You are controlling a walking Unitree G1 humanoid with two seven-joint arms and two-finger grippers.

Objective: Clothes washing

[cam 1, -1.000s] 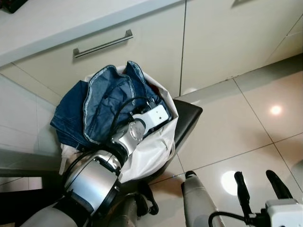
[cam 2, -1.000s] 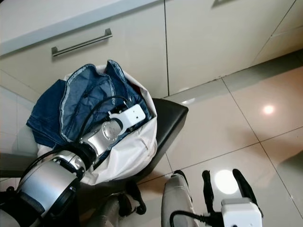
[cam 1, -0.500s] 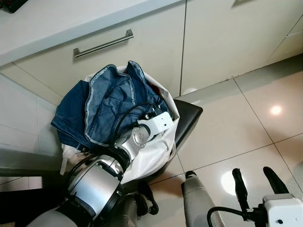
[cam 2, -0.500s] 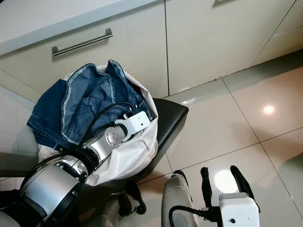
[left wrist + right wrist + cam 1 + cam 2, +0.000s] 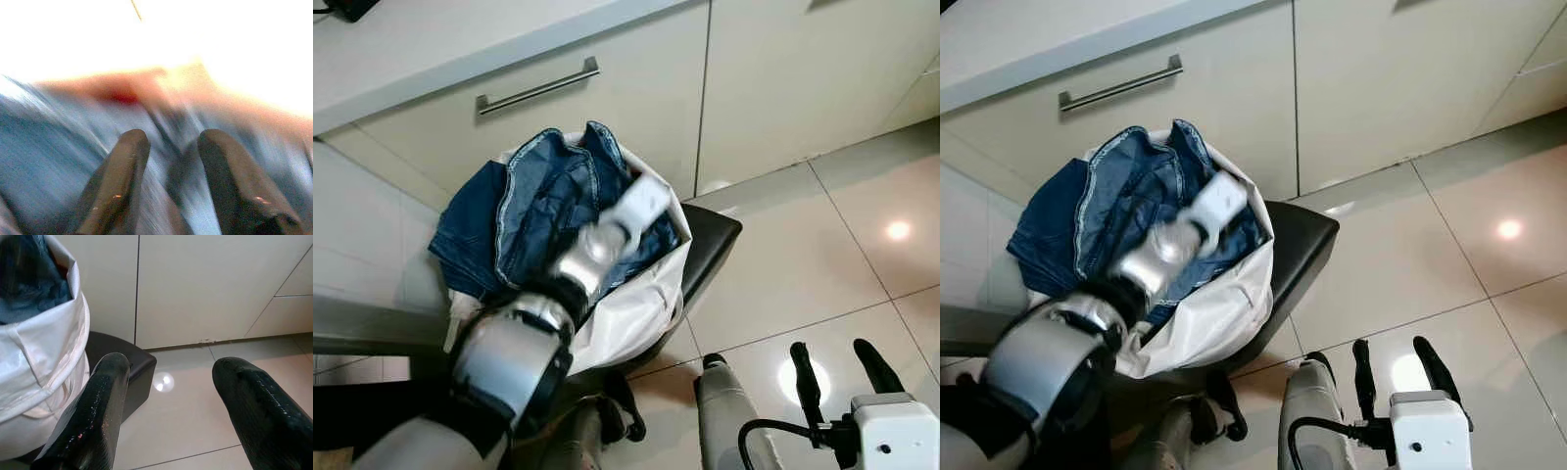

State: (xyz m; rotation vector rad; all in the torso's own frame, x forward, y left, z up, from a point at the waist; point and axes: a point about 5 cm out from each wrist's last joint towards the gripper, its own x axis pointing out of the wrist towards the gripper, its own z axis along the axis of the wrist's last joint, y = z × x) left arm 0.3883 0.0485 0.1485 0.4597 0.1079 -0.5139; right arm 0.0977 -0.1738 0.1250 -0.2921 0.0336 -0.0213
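Where jeans [image 5: 543, 211] crowd bag [image 5: 631, 304], seemingly.

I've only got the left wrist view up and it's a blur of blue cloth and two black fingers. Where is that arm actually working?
Observer: The left gripper, fingers apart, is reaching into a white laundry bag stuffed with blue denim.
Operator: What's the bag sitting on?
Observer: A dark stool on the tiled floor, in front of cream cabinets.
Operator: And the other arm?
Observer: The right gripper hangs open, low over the floor, beside the stool.
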